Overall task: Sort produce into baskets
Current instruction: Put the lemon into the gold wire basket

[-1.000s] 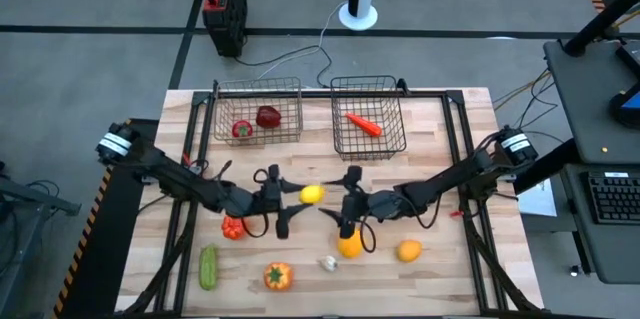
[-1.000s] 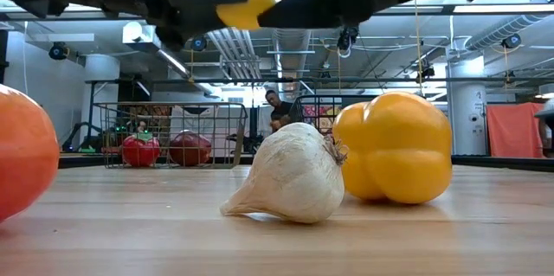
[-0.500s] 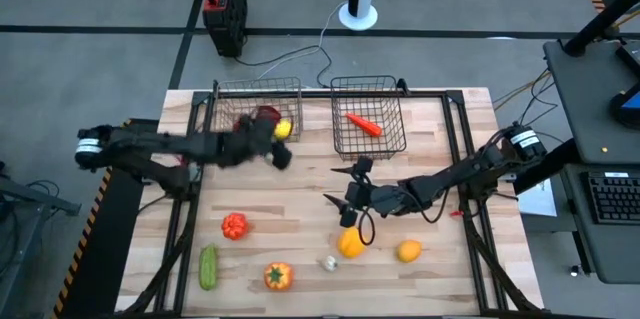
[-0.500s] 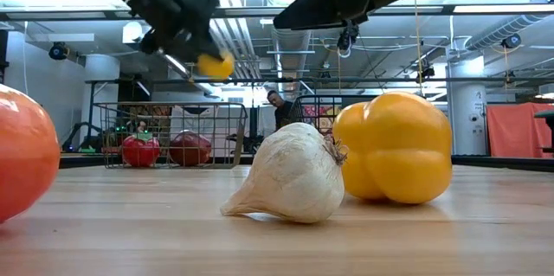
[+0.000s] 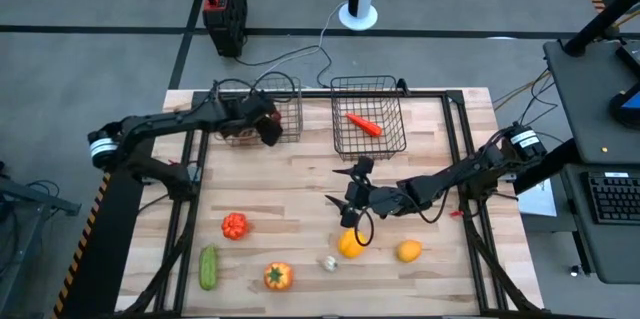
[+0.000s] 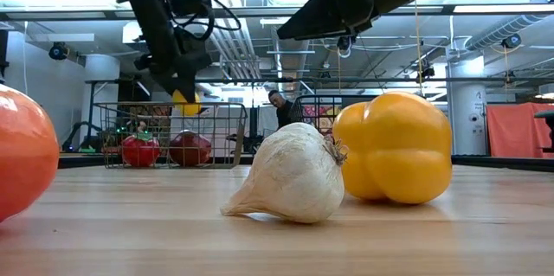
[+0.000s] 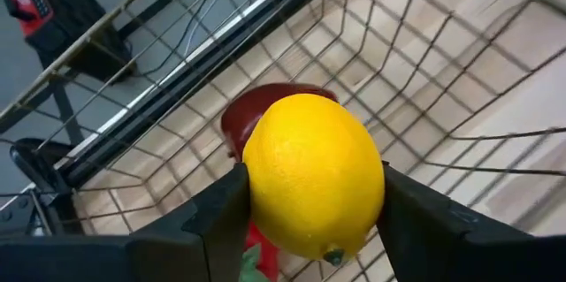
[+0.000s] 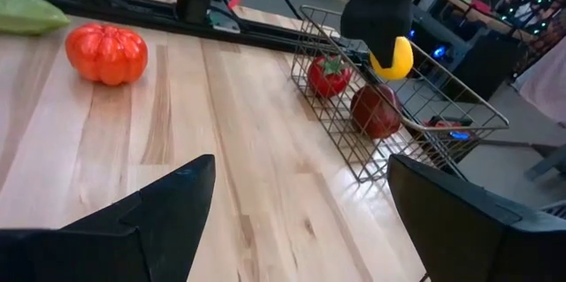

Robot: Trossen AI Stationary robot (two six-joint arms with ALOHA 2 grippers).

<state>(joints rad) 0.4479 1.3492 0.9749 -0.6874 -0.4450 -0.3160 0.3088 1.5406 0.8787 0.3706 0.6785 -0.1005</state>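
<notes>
The left gripper [image 7: 309, 229] pinches the lemon [image 7: 314, 174] above the left basket [image 5: 292, 99], which holds a tomato [image 8: 328, 76] and a dark red apple [image 8: 375, 110]. The right basket [image 5: 368, 144] holds a carrot [image 5: 363, 123]. The right gripper [image 5: 352, 187] hovers with fingers spread over mid-tabletop [image 5: 300, 174], near the yellow pepper [image 5: 350, 244].
</notes>
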